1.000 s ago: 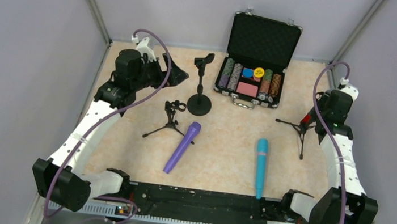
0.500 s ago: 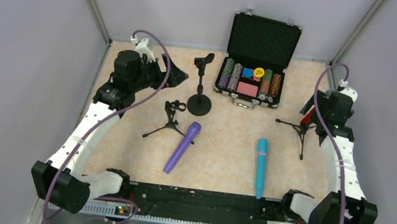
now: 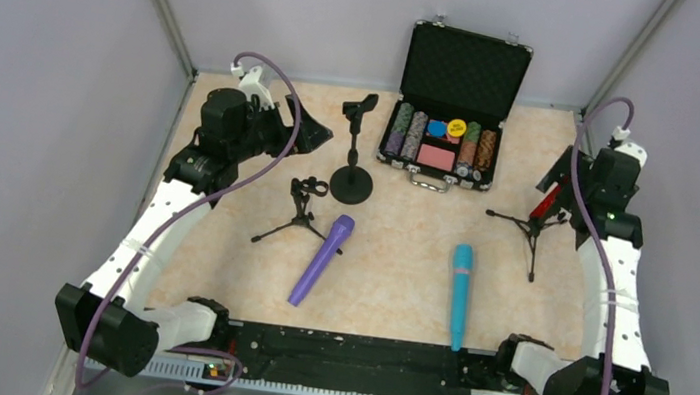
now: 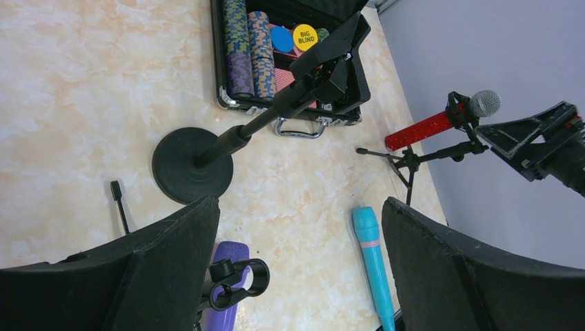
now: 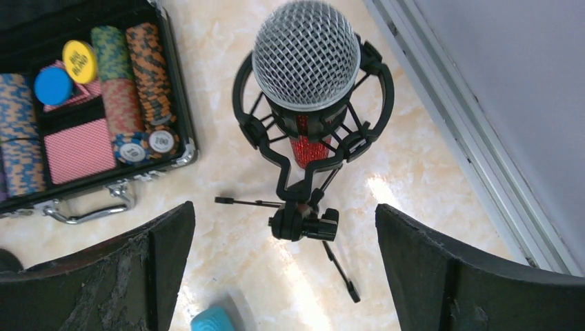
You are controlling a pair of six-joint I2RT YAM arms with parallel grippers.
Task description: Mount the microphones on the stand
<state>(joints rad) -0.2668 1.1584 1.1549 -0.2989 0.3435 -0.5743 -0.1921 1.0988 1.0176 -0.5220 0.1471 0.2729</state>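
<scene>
Top camera looks down from behind over the whole table (image 3: 402, 234); both wrist cameras peer closer, sharing the red microphone (image 5: 305, 62) and chip case (image 3: 466, 66).

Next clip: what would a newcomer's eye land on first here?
The glittery red microphone with its silver mesh head, clipped into the tripod stand at the right edge, stands out first. Next comes the open poker chip case at the far side, then the purple microphone and teal microphone lying on the table.
</scene>
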